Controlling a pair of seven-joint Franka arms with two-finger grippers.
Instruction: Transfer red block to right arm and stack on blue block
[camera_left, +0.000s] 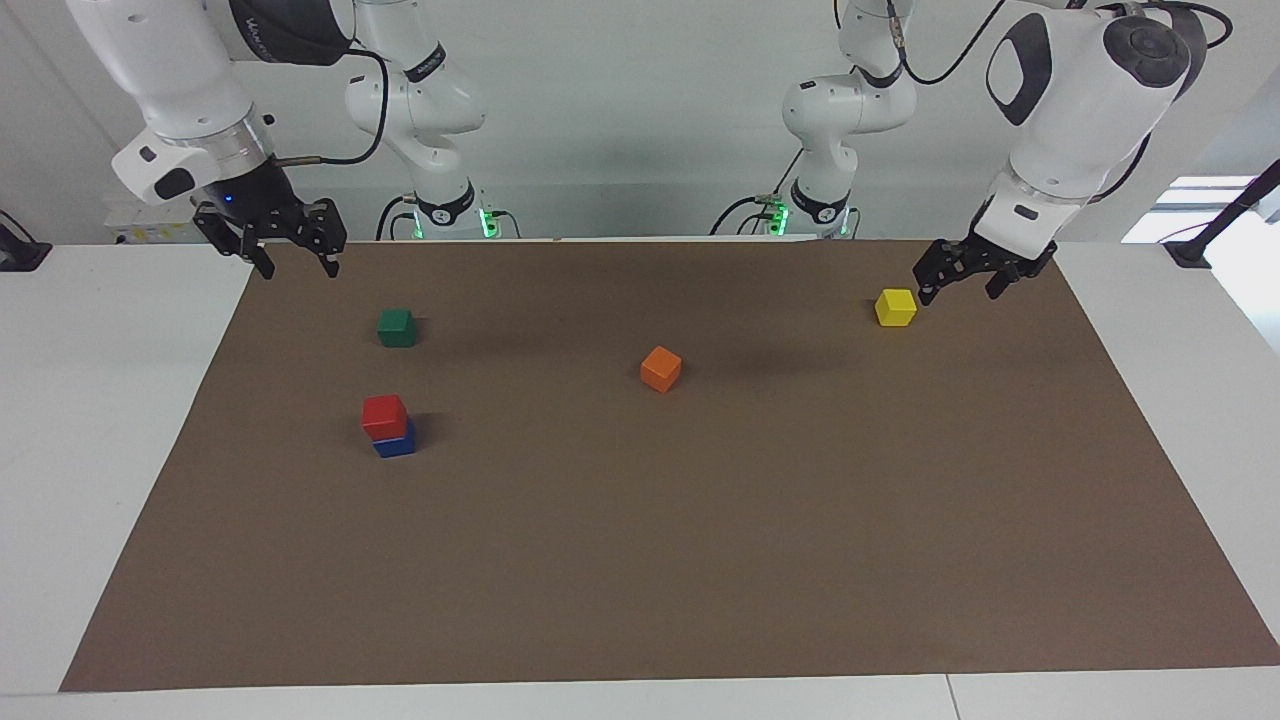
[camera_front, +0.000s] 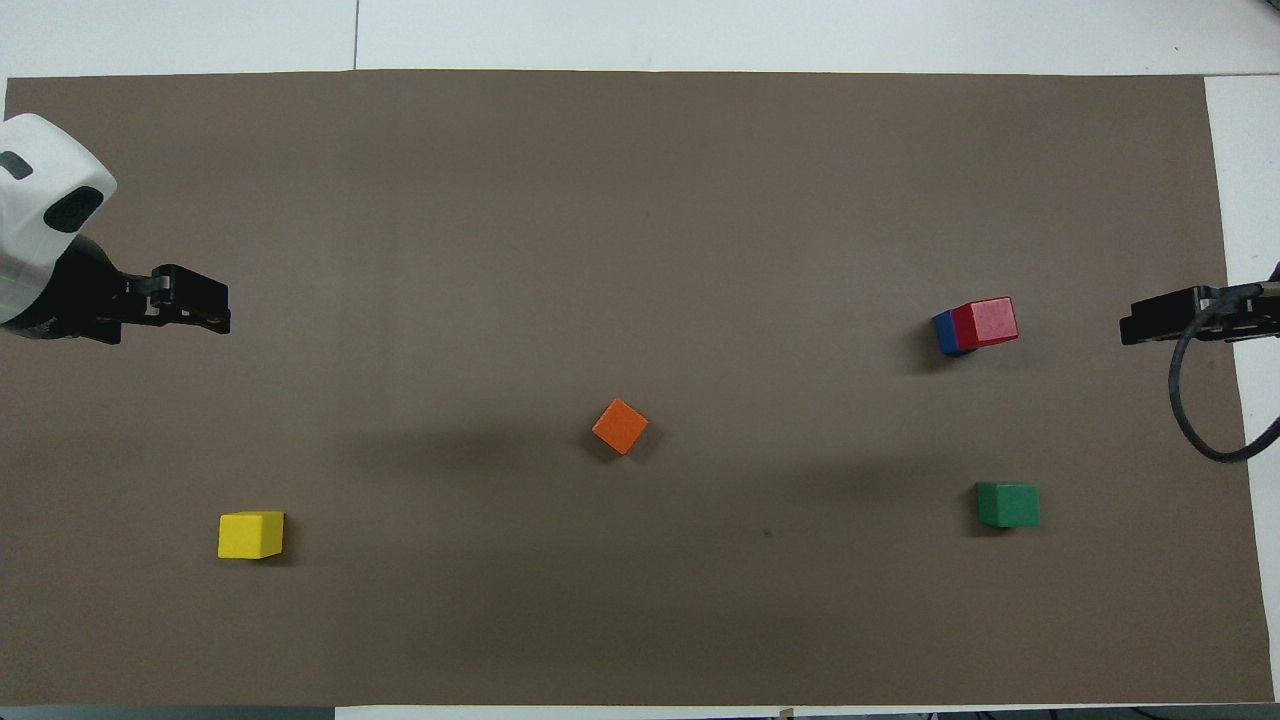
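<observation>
The red block (camera_left: 384, 415) sits on top of the blue block (camera_left: 396, 443), toward the right arm's end of the brown mat. The stack also shows in the overhead view, red block (camera_front: 986, 321) over blue block (camera_front: 943, 333). My right gripper (camera_left: 297, 262), with a black cable at its wrist, hangs open and empty over the mat's edge near the robots; it also shows in the overhead view (camera_front: 1135, 328). My left gripper (camera_left: 960, 290) hangs open and empty at the left arm's end; the overhead view (camera_front: 205, 305) shows it apart from every block.
A green block (camera_left: 397, 327) lies nearer to the robots than the stack. An orange block (camera_left: 661, 368) lies mid-mat. A yellow block (camera_left: 896, 307) lies toward the left arm's end. The brown mat (camera_left: 700, 560) covers the white table.
</observation>
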